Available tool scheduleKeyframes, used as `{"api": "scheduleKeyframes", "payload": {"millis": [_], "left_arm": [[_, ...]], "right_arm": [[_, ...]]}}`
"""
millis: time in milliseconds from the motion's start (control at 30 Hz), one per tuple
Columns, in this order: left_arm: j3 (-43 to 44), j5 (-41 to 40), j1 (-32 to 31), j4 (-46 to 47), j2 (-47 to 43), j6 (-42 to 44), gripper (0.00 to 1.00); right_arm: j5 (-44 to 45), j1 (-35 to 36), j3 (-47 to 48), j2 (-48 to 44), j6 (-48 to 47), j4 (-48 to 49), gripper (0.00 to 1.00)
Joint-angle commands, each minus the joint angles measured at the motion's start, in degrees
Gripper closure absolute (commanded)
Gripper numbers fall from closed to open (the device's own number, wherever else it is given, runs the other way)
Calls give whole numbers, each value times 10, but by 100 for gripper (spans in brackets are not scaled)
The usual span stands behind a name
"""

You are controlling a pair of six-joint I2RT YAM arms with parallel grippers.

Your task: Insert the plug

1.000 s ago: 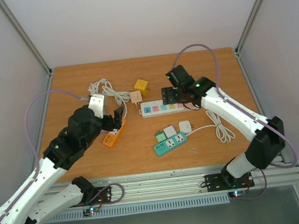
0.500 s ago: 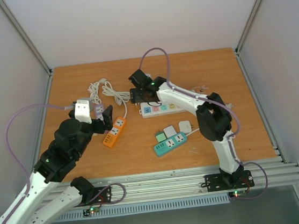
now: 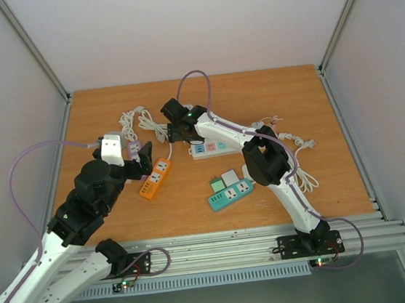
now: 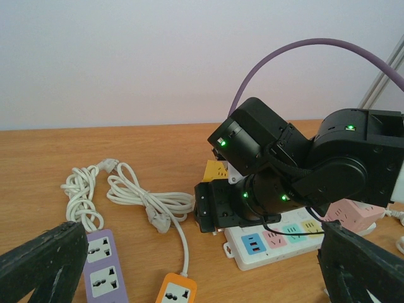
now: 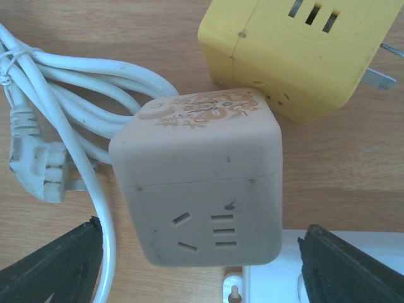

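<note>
A beige cube adapter [image 5: 199, 183] lies on the table beside a yellow cube adapter [image 5: 303, 50], just off the left end of a white power strip with coloured sockets [image 3: 213, 148]. My right gripper [image 3: 178, 130] hovers over the beige cube, open, with one jaw on each side of it and not touching it [image 5: 202, 268]. My left gripper [image 3: 145, 162] is open and empty above the orange strip [image 3: 154, 179] and the purple strip [image 4: 101, 265]. In the left wrist view [image 4: 202, 278] it faces the right gripper [image 4: 218, 214] and the white strip [image 4: 284, 237].
A coiled white cable [image 3: 140, 120] lies left of the beige cube, with its plug [image 5: 38, 167] close by. A teal strip [image 3: 231, 194] with small white and green adapters [image 3: 229, 178] sits front centre. More white cable [image 3: 304, 176] trails at the right.
</note>
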Motion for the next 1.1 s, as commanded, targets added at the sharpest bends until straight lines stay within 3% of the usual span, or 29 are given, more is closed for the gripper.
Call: {"api": "scheduleKeyframes", "payload": {"millis": [0, 467, 600, 833, 1067], "left_arm": [[-5, -2, 5, 41, 4, -3, 1], [-5, -3, 10, 38, 15, -3, 1], [-6, 0, 10, 40, 18, -4, 1], [-7, 12, 13, 40, 30, -11, 1], [8, 60, 17, 36, 52, -6, 0]], "right_arm": [[6, 2, 23, 17, 15, -5, 16], [4, -10, 64, 58, 31, -19, 44], [-13, -10, 14, 30, 20, 29, 50], [-58, -5, -160, -68, -21, 223, 53], [-85, -2, -197, -178, -18, 214, 53]]}}
